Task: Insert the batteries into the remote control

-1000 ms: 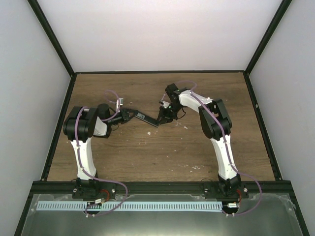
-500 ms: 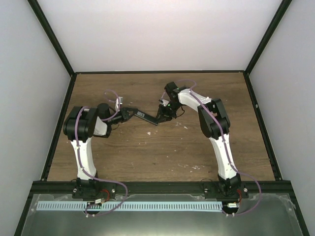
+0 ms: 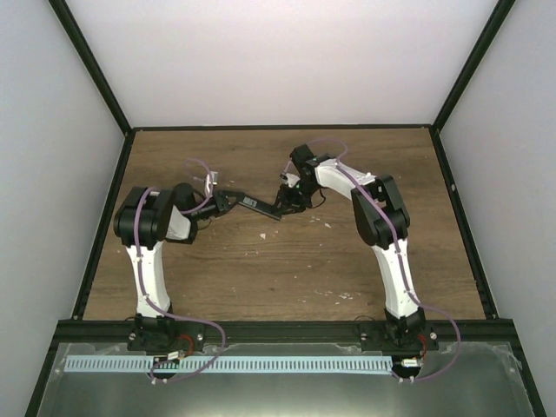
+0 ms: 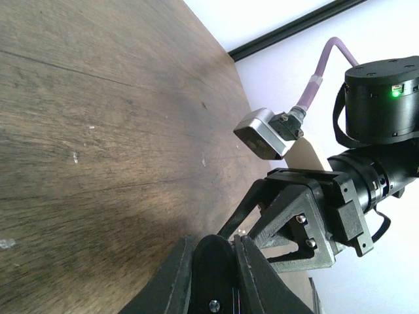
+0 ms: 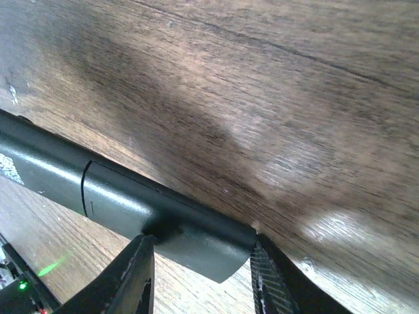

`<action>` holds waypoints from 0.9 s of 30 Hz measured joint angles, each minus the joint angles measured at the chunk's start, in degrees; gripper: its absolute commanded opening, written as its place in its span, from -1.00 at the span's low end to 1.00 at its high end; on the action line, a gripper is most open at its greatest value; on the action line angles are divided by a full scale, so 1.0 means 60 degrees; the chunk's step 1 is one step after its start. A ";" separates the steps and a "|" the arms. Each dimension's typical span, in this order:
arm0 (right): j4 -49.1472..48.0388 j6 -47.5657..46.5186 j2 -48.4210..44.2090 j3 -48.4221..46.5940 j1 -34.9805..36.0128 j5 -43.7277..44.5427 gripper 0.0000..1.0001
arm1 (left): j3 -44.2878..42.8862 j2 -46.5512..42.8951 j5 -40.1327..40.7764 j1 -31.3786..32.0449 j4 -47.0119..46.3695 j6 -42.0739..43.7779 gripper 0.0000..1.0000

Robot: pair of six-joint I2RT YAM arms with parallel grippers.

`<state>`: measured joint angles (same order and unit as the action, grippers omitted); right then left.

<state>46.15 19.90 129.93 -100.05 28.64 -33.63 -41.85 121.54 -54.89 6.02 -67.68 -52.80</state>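
Note:
The remote control (image 3: 259,207) is a slim black bar slanting above the table between the two arms. My left gripper (image 3: 228,201) is shut on its left end. In the left wrist view the gripper (image 4: 234,241) pinches the bar (image 4: 249,203) edge-on. My right gripper (image 3: 285,207) is at the other end. In the right wrist view its fingers (image 5: 201,255) stand open astride the remote control's rounded end (image 5: 131,196), one by the long edge and one just past the tip. A seam crosses the remote's back. The batteries are out of view.
Pale specks (image 3: 326,224) lie on the wooden table near the right arm, with another (image 3: 263,234) below the remote. Black frame rails (image 3: 456,217) and white walls bound the table. A metal trough (image 3: 278,387) runs along the near edge behind the arm bases.
The right gripper's jaws have spread apart around the remote's end, and that gripper has edged slightly toward the back. The left gripper keeps its hold without moving.

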 measured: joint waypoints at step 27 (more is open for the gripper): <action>-0.1741 -0.1792 -0.2980 0.1563 -0.0131 0.1246 0.38 | 0.0379 -0.0543 -0.0645 0.0171 0.0368 -0.0182 -1.00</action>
<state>35.70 9.15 112.05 -90.67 27.86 -26.15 -39.57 118.28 -58.76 7.05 -65.47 -53.89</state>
